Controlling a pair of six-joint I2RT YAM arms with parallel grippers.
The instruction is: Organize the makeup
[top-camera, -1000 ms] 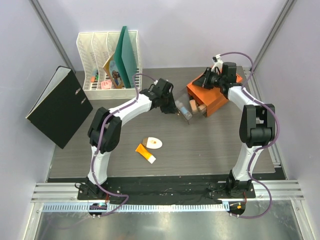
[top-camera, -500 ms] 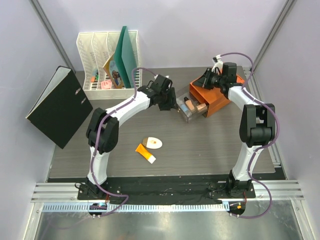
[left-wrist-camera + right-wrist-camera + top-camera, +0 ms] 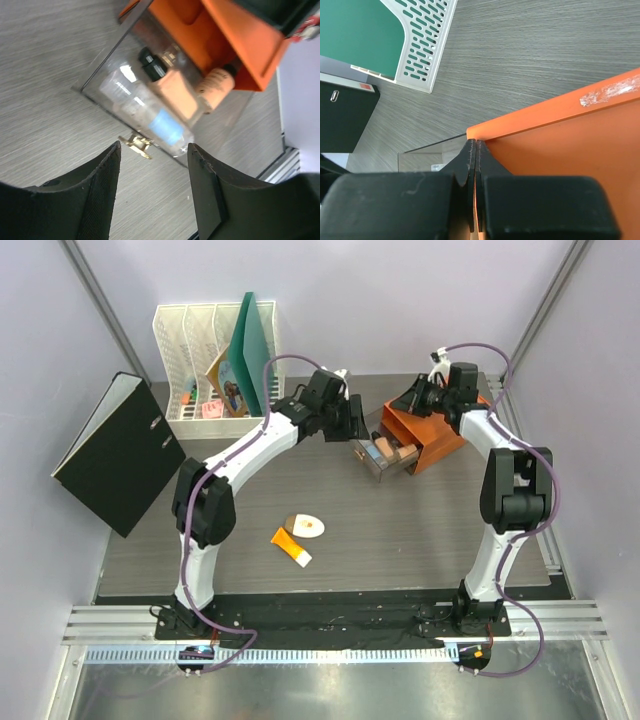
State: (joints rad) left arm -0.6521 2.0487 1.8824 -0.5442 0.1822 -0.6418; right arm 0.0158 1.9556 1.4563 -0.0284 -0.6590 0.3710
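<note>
The orange drawer box [image 3: 435, 435] stands at the back right with its clear drawer [image 3: 378, 458] pulled out. In the drawer lie a peach black-capped bottle [image 3: 167, 85], a second peach bottle [image 3: 217, 84] and a clear bottle [image 3: 150, 117] with a blue label. My left gripper [image 3: 350, 425] hovers open just left of the drawer, with nothing between its fingers [image 3: 100, 200]; the drawer's gold handle [image 3: 136, 145] shows past them. My right gripper [image 3: 425, 395] is shut, its tips [image 3: 474, 145] at the box's top edge [image 3: 555, 107]. A white oval compact [image 3: 305, 525] and an orange white-capped tube [image 3: 291, 546] lie on the table.
A white file rack [image 3: 200, 340] holding a green folder [image 3: 255, 345] stands at the back left. A black binder [image 3: 115, 455] leans at the left edge. The rack [image 3: 427, 45] and the binder [image 3: 340, 115] also show in the right wrist view.
My left gripper has opened and moved toward the back, up beside the drawer. The right arm has hardly moved.
</note>
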